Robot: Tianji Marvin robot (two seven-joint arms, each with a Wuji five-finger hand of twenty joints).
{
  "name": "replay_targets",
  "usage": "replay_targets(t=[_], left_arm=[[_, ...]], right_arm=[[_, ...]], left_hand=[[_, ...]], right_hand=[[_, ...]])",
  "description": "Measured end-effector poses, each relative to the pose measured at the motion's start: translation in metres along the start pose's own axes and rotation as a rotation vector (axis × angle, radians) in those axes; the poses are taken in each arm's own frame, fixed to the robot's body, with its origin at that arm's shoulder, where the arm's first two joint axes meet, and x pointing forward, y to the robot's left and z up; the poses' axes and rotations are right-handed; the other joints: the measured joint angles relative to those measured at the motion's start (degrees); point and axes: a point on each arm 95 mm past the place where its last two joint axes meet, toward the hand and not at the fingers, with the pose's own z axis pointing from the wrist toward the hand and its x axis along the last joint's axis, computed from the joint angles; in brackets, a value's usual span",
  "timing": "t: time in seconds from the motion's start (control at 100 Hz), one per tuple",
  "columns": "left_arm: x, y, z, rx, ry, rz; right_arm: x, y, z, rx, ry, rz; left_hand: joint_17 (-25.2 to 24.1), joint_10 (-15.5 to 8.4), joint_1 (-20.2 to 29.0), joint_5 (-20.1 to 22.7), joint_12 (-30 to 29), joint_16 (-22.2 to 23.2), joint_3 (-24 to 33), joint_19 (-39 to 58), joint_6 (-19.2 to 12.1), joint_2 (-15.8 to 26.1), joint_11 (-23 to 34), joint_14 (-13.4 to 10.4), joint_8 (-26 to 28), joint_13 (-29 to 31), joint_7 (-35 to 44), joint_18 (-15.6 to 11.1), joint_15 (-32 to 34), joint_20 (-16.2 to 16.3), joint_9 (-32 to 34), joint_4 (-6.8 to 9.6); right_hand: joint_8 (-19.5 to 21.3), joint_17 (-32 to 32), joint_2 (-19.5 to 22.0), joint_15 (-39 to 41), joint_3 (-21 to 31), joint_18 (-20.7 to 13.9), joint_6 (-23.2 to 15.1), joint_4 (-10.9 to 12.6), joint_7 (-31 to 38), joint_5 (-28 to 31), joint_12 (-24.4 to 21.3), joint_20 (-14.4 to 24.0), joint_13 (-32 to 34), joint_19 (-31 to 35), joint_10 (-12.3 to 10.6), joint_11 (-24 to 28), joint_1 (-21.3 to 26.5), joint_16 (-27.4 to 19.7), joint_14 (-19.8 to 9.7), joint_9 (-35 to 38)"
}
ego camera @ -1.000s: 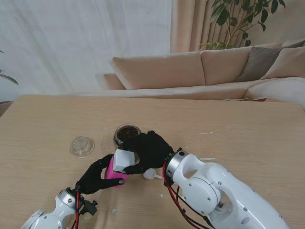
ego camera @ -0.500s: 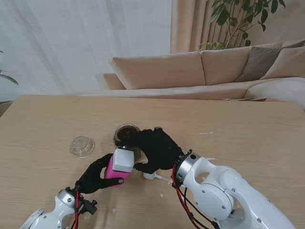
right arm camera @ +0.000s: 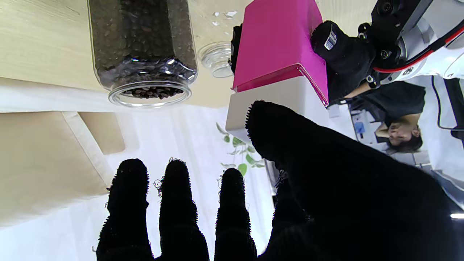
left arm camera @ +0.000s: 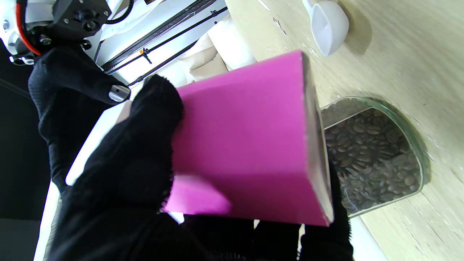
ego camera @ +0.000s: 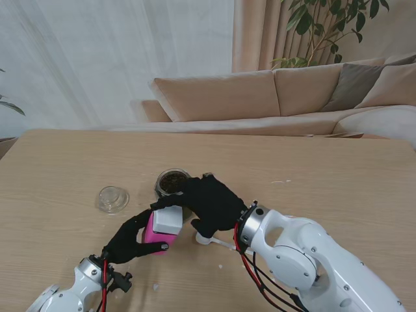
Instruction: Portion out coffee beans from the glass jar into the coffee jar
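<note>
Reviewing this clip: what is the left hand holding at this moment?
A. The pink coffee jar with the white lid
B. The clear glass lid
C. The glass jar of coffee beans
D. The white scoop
A: the left hand is wrapped around the pink coffee jar, while the glass jar, white scoop and clear glass lid sit on the table.

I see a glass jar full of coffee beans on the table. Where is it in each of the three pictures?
Stand view: the glass jar stands mid-table, just beyond the pink box, lid off.
Left wrist view: the jar shows partly, behind the pink box's edge.
Right wrist view: the jar stands apart from the pink box, mouth open.
Shared landmark: the pink box with its white lid.
</note>
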Motion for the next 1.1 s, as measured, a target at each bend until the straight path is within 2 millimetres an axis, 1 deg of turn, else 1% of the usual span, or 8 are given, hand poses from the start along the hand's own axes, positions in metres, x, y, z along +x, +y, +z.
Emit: replay_targets(t=[0.3, 0.44, 0.68, 0.9, 0.94, 0.97, 1.04, 1.1], left_arm=[[0.001, 0.0, -0.001, -0.006, 0.001, -0.003], [0.001, 0.001, -0.001, -0.006, 0.001, -0.003], [0.001, 0.001, -0.001, -0.006, 0.001, -0.003], [0.001, 0.001, -0.001, -0.006, 0.0, -0.003], [0.001, 0.001, -0.001, -0.006, 0.0, -0.003], [0.0, 0.001, -0.001, -0.005, 0.0, -0.003], [0.0, 0.001, -0.001, -0.005, 0.0, -0.003], [0.0, 0.001, -0.001, -0.005, 0.0, -0.003]], right_arm=[[-0.002, -0.006, 0.008, -0.005, 0.032, -0.005], [-0.003, -0.007, 0.01, -0.011, 0.033, -0.008], [-0.003, -0.007, 0.012, -0.022, 0.025, -0.011], [-0.002, -0.007, 0.015, -0.017, 0.016, -0.017], [-0.002, -0.006, 0.015, -0.014, 0.015, -0.018], [-0.002, -0.006, 0.016, -0.01, 0.014, -0.019], [-0.002, -0.006, 0.016, 0.0, 0.013, -0.025], [-0.002, -0.006, 0.016, 0.005, 0.014, -0.027]], left_hand=[[0.0, 0.0, 0.0, 0.0, 0.0, 0.0, 0.0, 0.0, 0.0, 0.0, 0.0, 0.0, 0.0, 0.0, 0.0, 0.0, 0.0, 0.0, 0.0, 0.0], [0.0, 0.0, 0.0, 0.0, 0.0, 0.0, 0.0, 0.0, 0.0, 0.0, 0.0, 0.0, 0.0, 0.0, 0.0, 0.0, 0.0, 0.0, 0.0, 0.0], [0.0, 0.0, 0.0, 0.0, 0.0, 0.0, 0.0, 0.0, 0.0, 0.0, 0.0, 0.0, 0.0, 0.0, 0.0, 0.0, 0.0, 0.0, 0.0, 0.0], [0.0, 0.0, 0.0, 0.0, 0.0, 0.0, 0.0, 0.0, 0.0, 0.0, 0.0, 0.0, 0.0, 0.0, 0.0, 0.0, 0.0, 0.0, 0.0, 0.0], [0.0, 0.0, 0.0, 0.0, 0.0, 0.0, 0.0, 0.0, 0.0, 0.0, 0.0, 0.0, 0.0, 0.0, 0.0, 0.0, 0.0, 0.0, 0.0, 0.0], [0.0, 0.0, 0.0, 0.0, 0.0, 0.0, 0.0, 0.0, 0.0, 0.0, 0.0, 0.0, 0.0, 0.0, 0.0, 0.0, 0.0, 0.0, 0.0, 0.0], [0.0, 0.0, 0.0, 0.0, 0.0, 0.0, 0.0, 0.0, 0.0, 0.0, 0.0, 0.0, 0.0, 0.0, 0.0, 0.0, 0.0, 0.0, 0.0, 0.0], [0.0, 0.0, 0.0, 0.0, 0.0, 0.0, 0.0, 0.0, 0.0, 0.0, 0.0, 0.0, 0.0, 0.0, 0.0, 0.0, 0.0, 0.0, 0.0, 0.0]], right_hand=[[2.3, 0.2, 0.0, 1.3, -4.6, -0.1, 0.0, 0.0, 3.8, 0.3, -0.2, -0.1, 0.0, 0.0, -0.2, 1.6, -0.5, 0.0, 0.0, 0.1], [5.8, 0.8, 0.7, 2.9, -6.8, -0.2, 0.0, -0.1, 6.9, 0.3, 1.6, -0.1, 0.0, 1.8, -0.2, 3.0, -4.5, 0.0, 0.0, 0.1], [13.2, 1.4, 1.1, 5.0, -9.0, -0.7, 0.0, -0.1, 12.2, 0.3, 4.5, 0.3, 0.0, 4.1, -0.3, 5.4, -7.5, 1.0, 0.0, 0.1], [17.5, 1.5, 1.0, 5.8, -10.5, -1.4, 0.7, -0.1, 15.7, 0.3, 6.3, 0.7, 0.4, 5.1, -0.3, 5.4, -11.9, 1.7, -0.5, 0.1], [18.1, 1.5, 1.0, 5.8, -11.2, -1.4, 0.8, -0.1, 15.8, 0.3, 6.4, 0.7, 0.4, 5.1, -0.3, 5.4, -12.8, 1.7, -0.5, 0.1], [18.4, 1.5, 1.0, 5.8, -11.8, -1.4, 1.5, -1.2, 15.8, -0.2, 6.7, 0.7, 0.4, 5.2, -0.3, 5.5, -12.8, 1.7, -0.5, 0.1], [18.5, 1.5, 1.1, 5.8, -12.5, -1.4, 2.1, -1.8, 15.7, -2.3, 7.3, 0.7, 0.4, 5.1, -0.3, 5.8, -12.8, 1.7, -0.5, 0.1], [18.1, 1.4, 1.1, 5.8, -12.6, -1.4, 2.2, -1.8, 12.0, -3.5, 7.4, 0.8, 0.4, 5.1, 0.1, 6.1, -12.8, 1.7, -0.5, -0.7]])
